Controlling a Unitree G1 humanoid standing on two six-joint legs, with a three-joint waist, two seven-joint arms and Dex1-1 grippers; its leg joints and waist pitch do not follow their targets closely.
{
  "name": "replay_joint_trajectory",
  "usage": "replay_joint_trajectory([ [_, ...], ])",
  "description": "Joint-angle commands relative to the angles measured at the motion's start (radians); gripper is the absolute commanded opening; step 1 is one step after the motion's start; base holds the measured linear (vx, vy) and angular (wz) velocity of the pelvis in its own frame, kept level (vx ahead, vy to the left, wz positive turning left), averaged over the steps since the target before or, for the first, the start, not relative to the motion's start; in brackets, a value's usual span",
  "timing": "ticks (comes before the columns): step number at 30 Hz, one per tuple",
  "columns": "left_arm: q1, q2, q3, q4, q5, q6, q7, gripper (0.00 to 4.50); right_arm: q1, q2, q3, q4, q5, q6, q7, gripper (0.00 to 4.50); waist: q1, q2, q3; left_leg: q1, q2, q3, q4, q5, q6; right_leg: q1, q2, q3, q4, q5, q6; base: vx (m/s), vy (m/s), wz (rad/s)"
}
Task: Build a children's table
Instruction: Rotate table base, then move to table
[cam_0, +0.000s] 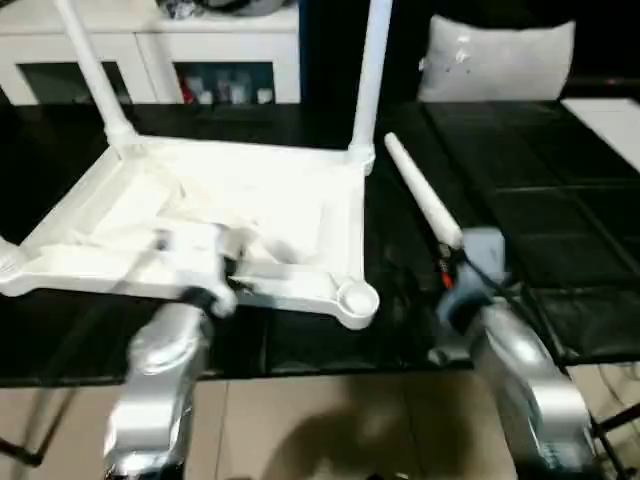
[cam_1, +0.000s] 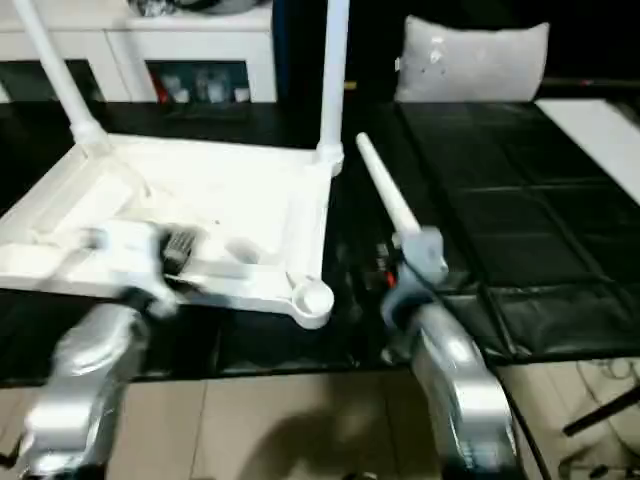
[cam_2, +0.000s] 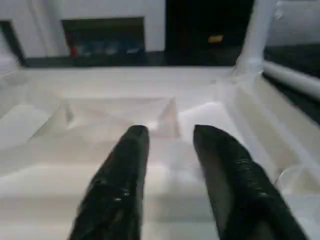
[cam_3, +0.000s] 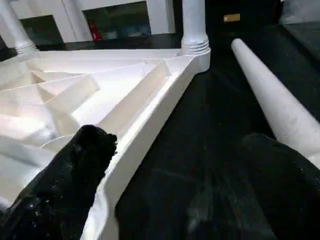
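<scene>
The white tabletop (cam_0: 300, 200) lies upside down on the black surface, ribs up. Two white legs (cam_0: 370, 70) (cam_0: 90, 70) stand upright in its far corner sockets. The near right socket (cam_0: 357, 298) is empty. A loose leg (cam_0: 420, 195) lies on the black surface just right of the tabletop, its thick end by my right gripper (cam_3: 185, 145). That gripper is open wide, one finger (cam_3: 85, 160) at the tabletop's edge and the other beside the leg (cam_3: 270, 95). My left gripper (cam_2: 170, 132) hovers over the ribbed underside, fingers apart with nothing between them.
A white cabinet (cam_0: 150, 50) with glass doors stands behind the work. A grey pillow (cam_0: 495, 60) leans at the back right. The black table's front edge (cam_0: 300, 365) runs just before my forearms, with tiled floor below. A white board (cam_0: 610, 120) lies far right.
</scene>
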Motion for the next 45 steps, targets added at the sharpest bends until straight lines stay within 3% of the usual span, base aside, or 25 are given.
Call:
replay_joint_trajectory([
  [1,0.027,-0.008,-0.019,-0.044,0.015,0.021,0.019,2.09,0.026,-0.009,0.008,-0.084,0.028,0.029,0.007,4.50,0.003,-0.006,-0.052,-0.022,-0.002,0.021,-0.077,-0.179,0.062,0.070,-0.032,0.038,-0.105,-0.493,0.046,0.000,0.000,0.00],
  [8,0.073,-0.031,-0.024,-0.061,0.023,0.003,0.061,2.51,0.045,0.008,-0.001,-0.103,-0.013,0.062,-0.069,4.50,-0.010,0.002,-0.046,-0.009,0.003,0.011,-0.086,-0.273,0.044,0.064,-0.022,0.026,-0.120,-0.521,0.051,0.000,0.000,0.00],
  [13,0.097,-0.014,-0.050,-0.092,0.023,-0.009,0.039,2.87,0.083,-0.006,0.022,-0.121,-0.015,0.046,-0.056,4.50,-0.039,0.028,-0.048,0.047,0.221,-0.095,-0.184,-0.211,0.178,0.034,0.005,0.019,0.046,-0.162,-0.132,0.037,-0.055,0.02],
  [15,0.076,-0.029,-0.007,-0.077,-0.005,-0.010,0.051,2.95,0.069,0.013,-0.008,-0.105,0.009,0.040,-0.074,4.50,-0.045,-0.011,-0.044,0.016,0.133,-0.030,-0.137,-0.195,0.295,0.042,-0.034,0.065,0.030,-0.097,-0.270,0.033,-0.154,0.05],
  [16,0.073,-0.031,0.001,-0.062,-0.012,-0.019,0.053,3.03,0.066,0.017,-0.016,-0.089,0.014,0.040,-0.079,4.50,-0.022,-0.055,-0.056,0.002,-0.082,0.068,0.083,-0.260,0.254,0.048,-0.035,0.080,-0.108,-0.354,-0.273,0.012,-0.165,0.03],
  [17,0.073,-0.031,0.001,-0.062,-0.012,-0.019,0.053,3.03,0.066,0.017,-0.016,-0.089,0.014,0.040,-0.079,4.50,-0.022,-0.055,-0.056,0.002,-0.082,0.068,0.083,-0.260,0.254,0.048,-0.035,0.080,-0.108,-0.354,-0.273,-0.015,-0.164,-0.06],
  [18,0.082,-0.013,-0.018,-0.064,0.014,-0.031,0.055,3.32,0.073,-0.012,0.015,-0.091,-0.023,0.034,-0.072,4.50,0.017,-0.079,-0.057,-0.056,-0.089,0.018,0.122,-0.106,0.172,0.106,-0.100,0.129,-0.105,-0.622,-0.021,-0.004,-0.155,-0.03],
  [22,0.171,0.009,-0.059,-0.123,-0.017,-0.028,0.009,3.64,0.113,-0.027,0.041,-0.128,-0.007,0.049,-0.045,4.50,0.006,-0.034,-0.034,-0.071,0.007,-0.081,-0.033,-0.046,0.232,0.112,-0.070,0.080,-0.087,-0.397,0.231,-0.013,-0.112,-0.12],
  [24,0.188,0.011,-0.071,-0.123,-0.011,-0.046,0.001,3.76,0.108,-0.021,0.028,-0.119,0.010,0.043,-0.042,4.50,0.021,-0.010,-0.047,0.010,0.092,-0.083,-0.049,-0.224,0.222,0.092,-0.088,0.074,-0.103,-0.472,0.116,-0.015,-0.092,0.08],
  [26,0.186,0.006,-0.071,-0.102,0.003,-0.060,0.010,3.83,0.097,-0.019,0.027,-0.091,0.000,0.033,-0.048,4.50,0.023,-0.015,-0.030,0.028,0.079,-0.054,-0.055,-0.360,0.161,0.086,-0.088,0.072,-0.117,-0.617,0.080,-0.010,-0.091,0.25],
  [27,0.186,0.006,-0.081,-0.092,0.035,-0.053,0.035,3.87,0.081,-0.034,0.047,-0.065,-0.040,0.040,-0.065,4.50,-0.003,-0.009,0.020,0.160,0.003,0.020,0.023,-0.486,0.114,-0.002,-0.015,-0.078,-0.279,-0.935,0.168,-0.077,-0.111,0.20],
  [28,0.186,0.006,-0.081,-0.092,0.035,-0.053,0.035,3.98,0.081,-0.034,0.047,-0.065,-0.040,0.040,-0.065,4.50,0.028,0.029,0.006,0.024,0.188,-0.035,-0.147,-0.745,0.140,0.164,0.007,-0.105,0.094,-0.537,0.150,-0.077,-0.111,0.20],
  [29,0.187,0.004,-0.087,-0.101,0.028,-0.039,0.031,3.98,0.078,-0.030,0.050,-0.078,-0.026,0.045,-0.055,4.50,0.088,0.010,0.012,-0.072,0.176,-0.017,-0.169,-0.852,0.045,0.182,-0.017,-0.039,0.201,-0.364,0.046,0.114,0.018,0.08],
  [30,0.194,0.005,-0.102,-0.110,0.013,-0.037,0.020,3.98,0.083,-0.032,0.058,-0.101,-0.005,0.047,-0.032,4.50,0.137,0.003,-0.006,-0.019,0.147,0.043,-0.158,-0.832,0.097,0.166,0.008,0.043,0.265,-0.422,0.002,0.234,-0.008,-0.02],
  [31,0.196,0.014,-0.107,-0.103,0.019,-0.043,0.018,4.15,0.089,-0.034,0.063,-0.094,-0.010,0.039,-0.030,4.50,0.092,-0.056,-0.012,0.077,0.082,0.055,-0.015,-0.646,0.082,0.121,-0.051,0.169,0.119,-0.902,0.055,0.234,-0.008,-0.02],
  [32,0.197,0.024,-0.111,-0.101,0.023,-0.044,0.018,4.15,0.091,-0.036,0.067,-0.089,-0.017,0.036,-0.033,4.50,0.103,-0.099,0.003,0.103,-0.009,0.067,0.103,-0.468,0.097,0.084,-0.082,0.202,-0.063,-1.130,0.063,0.120,-0.166,-0.13],
  [33,0.194,0.030,-0.107,-0.098,0.024,-0.047,0.019,4.27,0.088,-0.035,0.070,-0.077,-0.023,0.030,-0.035,4.50,0.151,-0.064,0.017,-0.012,-0.056,-0.004,0.194,-0.155,0.171,0.166,-0.135,0.310,-0.117,-1.269,0.000,0.194,-0.116,-0.11],
  [35,0.178,0.022,-0.081,-0.071,0.018,-0.062,0.033,4.33,0.074,-0.031,0.079,-0.048,-0.030,0.016,-0.039,4.50,0.184,-0.050,0.020,-0.071,-0.059,-0.050,0.164,-0.088,0.148,0.225,-0.116,0.301,-0.094,-0.873,-0.063,0.184,-0.078,-0.04],
  [38,0.169,0.022,-0.081,-0.060,0.031,-0.063,0.038,4.44,0.069,-0.034,0.085,-0.046,-0.032,0.015,-0.037,4.50,0.160,0.016,-0.052,-0.003,-0.006,-0.082,-0.028,0.132,0.181,0.235,0.033,0.132,-0.013,-0.161,-0.035,0.154,0.031,0.12],
  [39,0.174,0.038,-0.100,-0.100,0.021,-0.043,0.012,4.44,0.066,-0.027,0.084,-0.068,-0.019,0.030,-0.036,4.50,0.110,0.013,-0.074,0.168,0.098,-0.208,-0.043,0.211,0.404,0.075,0.053,0.078,0.134,-0.199,0.051,0.284,0.045,-0.01],
  [40,0.179,0.045,-0.101,-0.106,0.017,-0.044,0.005,4.44,0.065,-0.024,0.083,-0.066,-0.019,0.028,-0.039,4.50,0.086,-0.005,-0.100,0.229,0.139,-0.246,-0.021,0.334,0.507,0.027,0.028,0.079,0.172,-0.276,0.090,0.284,0.045,-0.01],
  [41,0.183,0.058,-0.100,-0.105,0.016,-0.046,-0.003,4.44,0.061,-0.020,0.084,-0.055,-0.026,0.021,-0.046,4.50,0.080,0.019,-0.090,0.171,0.048,-0.290,-0.025,0.629,0.703,0.022,0.045,0.058,0.195,-0.294,0.129,0.240,-0.005,0.24],
  [42,0.182,0.067,-0.098,-0.097,0.022,-0.052,-0.002,4.44,0.060,-0.015,0.080,-0.050,-0.027,0.017,-0.052,4.50,0.070,0.015,-0.086,0.170,0.027,-0.276,-0.002,0.697,0.710,-0.010,0.041,0.073,0.189,-0.257,0.150,0.153,-0.045,0.33],
  [44,0.173,0.074,-0.092,-0.086,0.020,-0.055,0.001,4.44,0.059,-0.011,0.073,-0.058,-0.021,0.017,-0.062,4.50,0.027,-0.007,-0.063,0.071,-0.098,-0.235,-0.039,0.574,0.558,0.012,0.043,0.113,0.110,-0.021,0.116,0.142,-0.060,0.39],
  [45,0.163,0.075,-0.091,-0.083,0.012,-0.051,-0.004,4.44,0.058,-0.015,0.069,-0.074,-0.016,0.019,-0.061,4.50,0.014,-0.074,-0.048,-0.004,-0.203,-0.161,-0.001,0.206,0.421,0.107,0.000,0.175,-0.017,0.084,0.122,0.106,-0.093,0.67],
])
